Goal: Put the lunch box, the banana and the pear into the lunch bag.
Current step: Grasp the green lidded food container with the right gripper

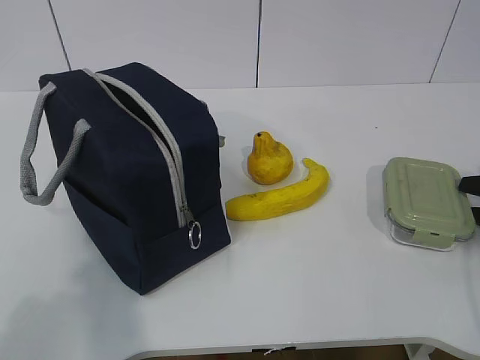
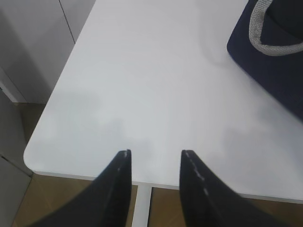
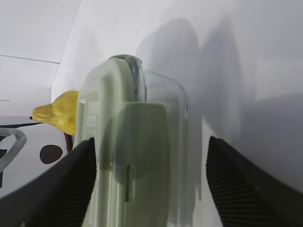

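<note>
Getting ready to grab the lunch box

The lunch box [image 1: 428, 201] sits far right on the tabletop [image 1: 315, 277], hard and smooth, so hold its two long sides. The right gripper [image 3: 150, 182] is spread wide around it, not squeezing. Only the left wrist view shows the left gripper [image 2: 154, 161], parted and empty.

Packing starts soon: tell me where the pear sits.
In the exterior view the pear sits mid-table, just right of the lunch bag, directly behind the banana.
</note>
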